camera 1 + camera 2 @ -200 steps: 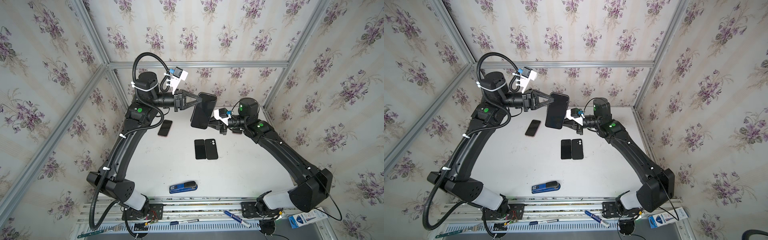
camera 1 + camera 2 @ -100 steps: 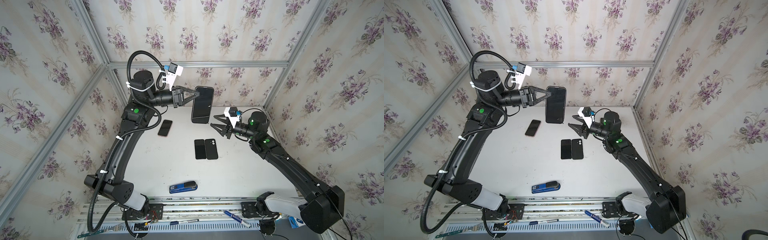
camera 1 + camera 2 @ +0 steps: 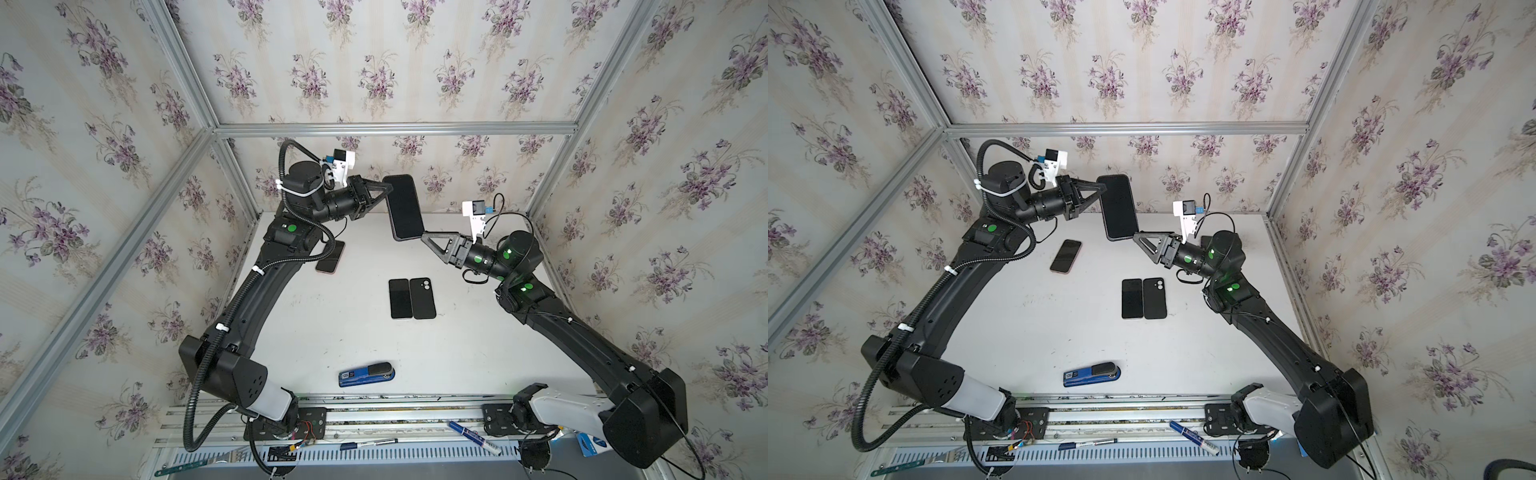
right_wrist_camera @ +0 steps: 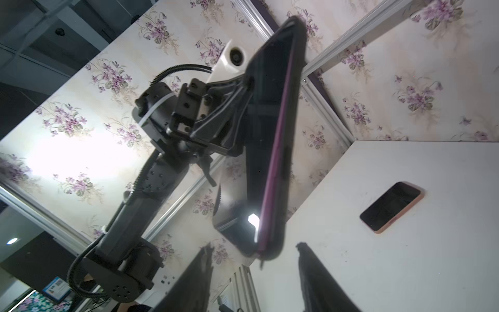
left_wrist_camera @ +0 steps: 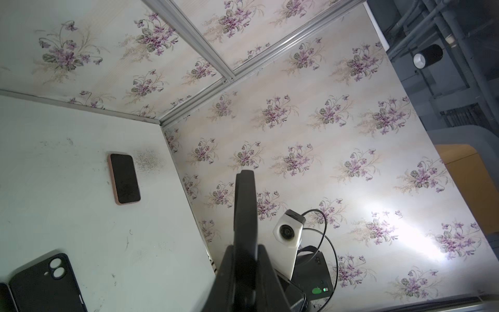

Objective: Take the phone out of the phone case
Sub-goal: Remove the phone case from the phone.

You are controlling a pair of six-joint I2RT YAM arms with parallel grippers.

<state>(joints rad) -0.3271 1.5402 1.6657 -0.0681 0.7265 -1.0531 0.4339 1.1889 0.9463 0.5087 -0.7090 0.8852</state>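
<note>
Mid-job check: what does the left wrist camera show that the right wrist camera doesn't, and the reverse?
Left wrist only: the black case with two camera holes, lying on the table, and the held phone seen edge-on.

Right wrist only: the left gripper shut on the held phone, a purple seam along that phone's edge, and the right gripper open at the phone's free end.

Both: the held phone, and the pink-cased phone lying on the table.

My left gripper [image 3: 385,190] holds the cased phone [image 3: 403,206] above the table's [image 3: 332,328] rear, with my right gripper [image 3: 424,238] just beneath it. Below I see a second phone [image 3: 400,298] left of an empty case [image 3: 422,298] at centre, a third phone [image 3: 1066,256] rear-left, and a stapler [image 3: 366,374] in front.
</note>
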